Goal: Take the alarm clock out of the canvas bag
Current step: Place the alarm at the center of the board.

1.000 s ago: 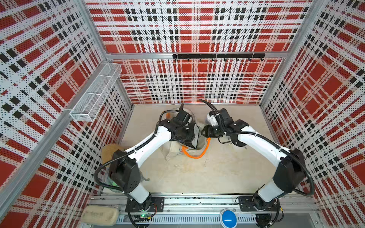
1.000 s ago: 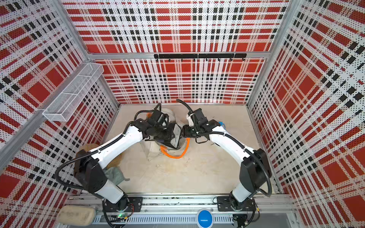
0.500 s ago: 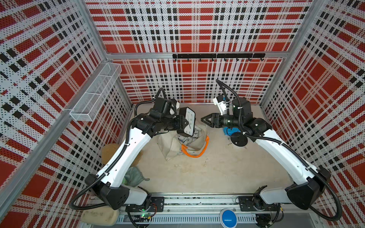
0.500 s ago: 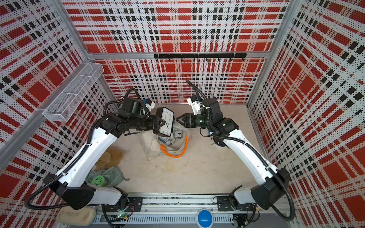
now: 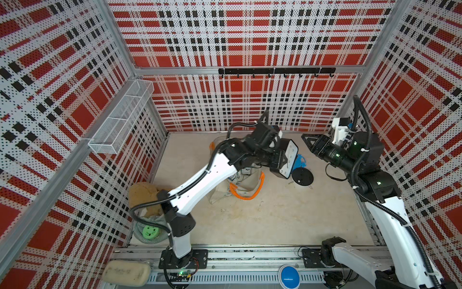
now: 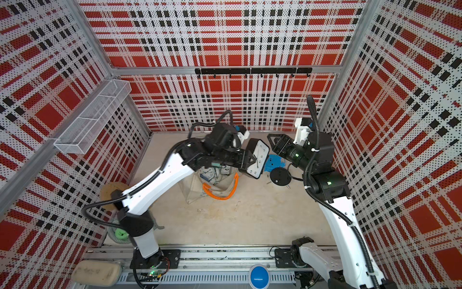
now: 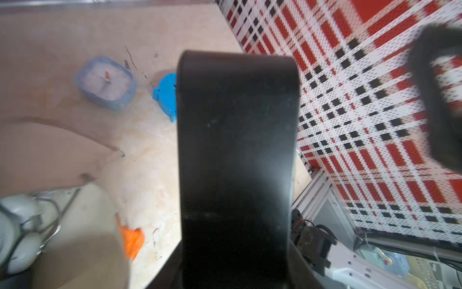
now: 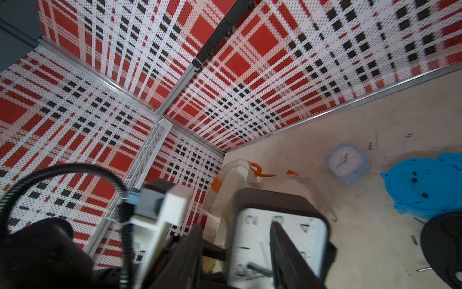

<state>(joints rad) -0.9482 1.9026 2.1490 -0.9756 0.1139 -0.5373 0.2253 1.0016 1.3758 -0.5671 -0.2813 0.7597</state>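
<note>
With the left jaws clenched on the black alarm clock (image 6: 258, 157), held aloft just beside the canvas bag (image 6: 193, 193), and the right jaws parted and empty close by, a slack grip could let it slip and fall onto the tabletop (image 6: 250, 220).

Five alarm clocks (image 6: 258, 159) (image 6: 273, 162) (image 6: 280, 176) (image 6: 208, 172) (image 7: 106, 83), one canvas bag (image 6: 192, 191), one plush toy (image 5: 141, 194).
</note>
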